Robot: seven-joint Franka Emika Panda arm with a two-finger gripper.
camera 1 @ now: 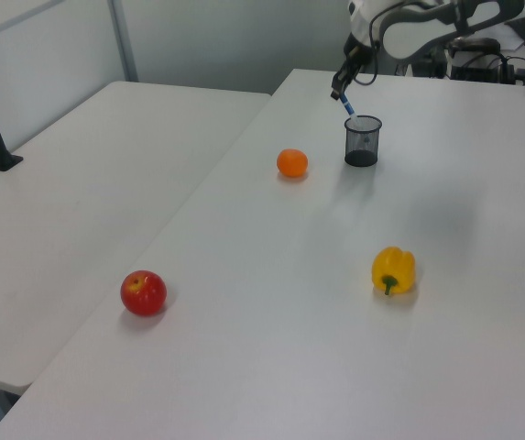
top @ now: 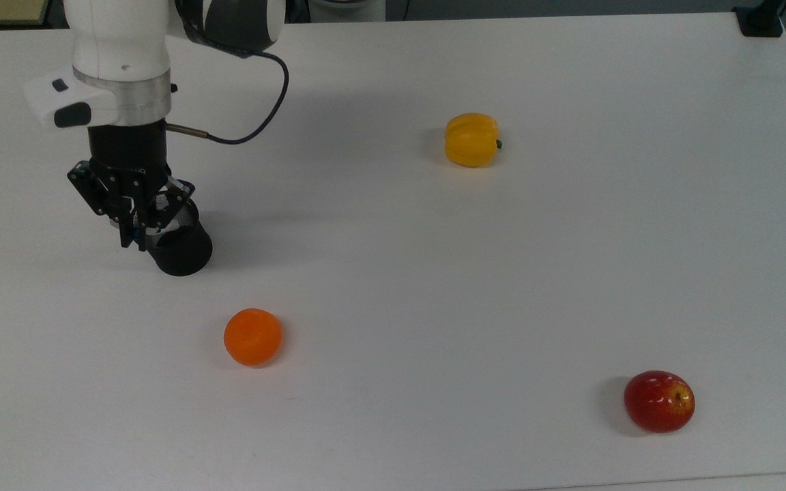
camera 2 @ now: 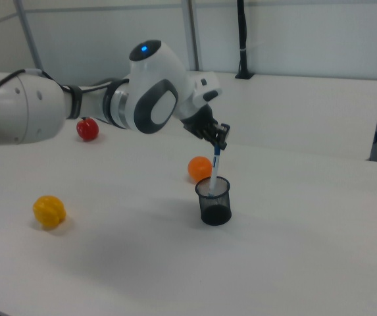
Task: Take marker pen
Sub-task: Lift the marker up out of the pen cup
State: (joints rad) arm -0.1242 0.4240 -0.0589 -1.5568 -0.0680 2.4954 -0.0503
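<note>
Orange point(top: 252, 337) near mesh cup point(top: 178, 245)

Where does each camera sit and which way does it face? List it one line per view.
Top view: high above the white table, looking down; the arm's wrist and end effector over the mesh cup.
Left view: table's far end, past the apple towards the arm.
Right view: low, opposite side, arm close up.
All three share the cup, orange and marker pen.

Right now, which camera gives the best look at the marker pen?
The right view: the marker pen stands out as a white barrel running from the fingers down into the mesh cup. The left view shows a short blue-and-white sliver above the cup. In the top view the fingers mostly hide it.
</note>
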